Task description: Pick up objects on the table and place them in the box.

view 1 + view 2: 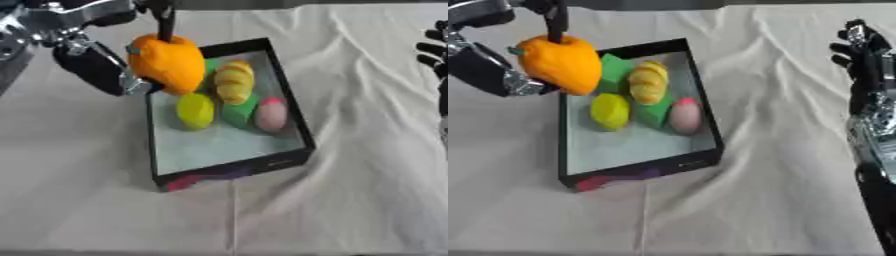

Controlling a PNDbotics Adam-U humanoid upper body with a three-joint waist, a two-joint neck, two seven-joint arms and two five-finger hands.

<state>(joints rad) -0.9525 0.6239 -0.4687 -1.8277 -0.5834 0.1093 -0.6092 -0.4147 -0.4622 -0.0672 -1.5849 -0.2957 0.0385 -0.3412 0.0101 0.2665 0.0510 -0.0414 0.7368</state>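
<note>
Above the far left corner of the box point(297, 117), the left robot hand point(105, 70) holds an orange bell pepper point(166, 62) in the air, a dark finger point(164, 20) lying over the top of the fruit and the palm and thumb curled against its left side, so the hand is clamped on the pepper. The pepper hangs over the box's left rim, partly covering the far inner corner. The box is a shallow black-walled tray with a pale floor, sitting askew on the bench point(367, 190), which is draped in a creased white cloth. Inside it, gathered toward the far end, lie a green block point(614, 70) just beside the pepper, a ridged yellow piece point(233, 82) resting partly on that green shape, a round yellow-green fruit point(195, 110) to the left, and a pinkish egg-shaped thing point(271, 114) to the right, touching the green. The near half of the box floor is bare. At the right edge the right robot hand point(866, 65) is held level, pointing forward, well apart from the box, fingers straight and spread, holding nothing.
</note>
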